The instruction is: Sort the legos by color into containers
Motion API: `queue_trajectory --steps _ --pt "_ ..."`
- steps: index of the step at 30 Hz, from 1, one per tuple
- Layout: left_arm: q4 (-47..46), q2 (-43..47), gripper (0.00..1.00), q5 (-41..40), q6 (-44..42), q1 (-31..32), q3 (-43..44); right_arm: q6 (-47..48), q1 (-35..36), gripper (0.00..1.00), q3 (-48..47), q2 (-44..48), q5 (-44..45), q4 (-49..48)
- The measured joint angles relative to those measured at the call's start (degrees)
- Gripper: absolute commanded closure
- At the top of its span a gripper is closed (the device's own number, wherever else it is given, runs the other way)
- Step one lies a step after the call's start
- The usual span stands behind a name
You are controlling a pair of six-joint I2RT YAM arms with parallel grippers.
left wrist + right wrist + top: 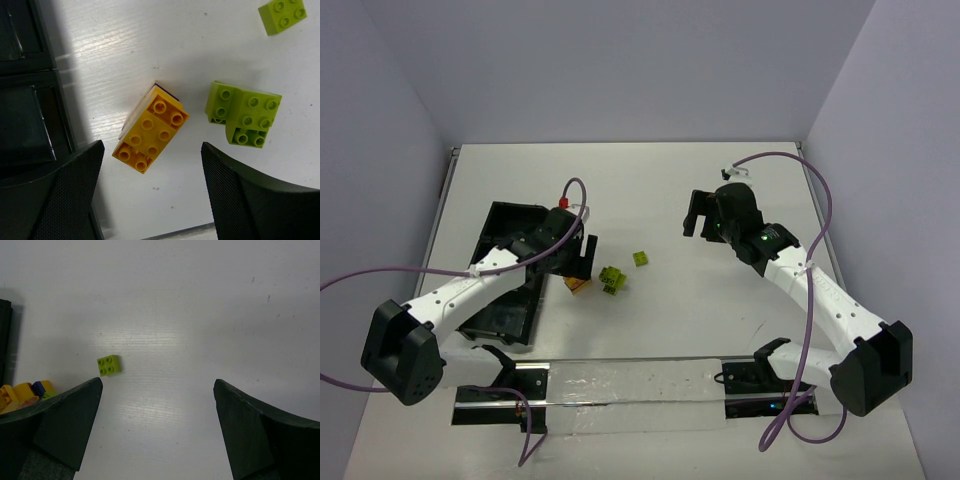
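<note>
- Black jaws of the left gripper (pixel 152 145) are standing spread, straddling an orange-yellow brick (pixel 151 135) without touching it.
- Just right of it, a lime-green clump (pixel 245 120) is lying; a single lime-green brick (pixel 282 15) is sitting farther right.
- Left of the brick, the tray (pixel 30 125) is lying.
- Well to the right, the right gripper (pixel 157 385) is hovering wide open, gripping nothing.

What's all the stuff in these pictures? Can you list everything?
orange brick stack: one, orange-yellow with a sliver of blue-purple under it, on the table beside the tray
green brick clump: one, lime-green, on the table next to the orange stack
single green brick: one, lime-green, alone on the table, apart from the clump
tray: one, black, square compartments, left side of the table
table: one, white
cables: two, purple, one along each arm
left pincer: one, black, open, over the orange stack
right pincer: one, black, open, above the table, holding nothing
</note>
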State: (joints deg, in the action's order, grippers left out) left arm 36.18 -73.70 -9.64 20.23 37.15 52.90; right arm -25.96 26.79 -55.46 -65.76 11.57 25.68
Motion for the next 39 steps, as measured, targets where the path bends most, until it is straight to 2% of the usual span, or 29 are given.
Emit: queue_trajectory --steps 7,18,24,35,39 --pt "-0.83 -2.05 0.20 -2.20 -0.18 0.00 0.26 -0.19 0.00 0.00 0.00 -0.07 -0.04 0.17" --pt "-2.18 -4.64 0.44 -2.58 0.05 0.02 0.50 -0.20 0.00 0.00 0.00 -0.17 0.00 0.72" --pt "-2.34 -4.64 0.42 -2.58 0.19 0.02 0.50 -0.26 0.00 0.00 0.00 -0.17 0.00 0.82" --pt "-2.36 -4.64 0.57 -2.56 0.55 0.04 0.50 -0.68 0.00 0.00 0.00 -0.17 -0.02 0.97" --pt "-2.40 -4.67 0.46 -2.57 0.54 0.04 0.50 -0.85 0.00 0.00 0.00 -0.17 -0.03 0.95"
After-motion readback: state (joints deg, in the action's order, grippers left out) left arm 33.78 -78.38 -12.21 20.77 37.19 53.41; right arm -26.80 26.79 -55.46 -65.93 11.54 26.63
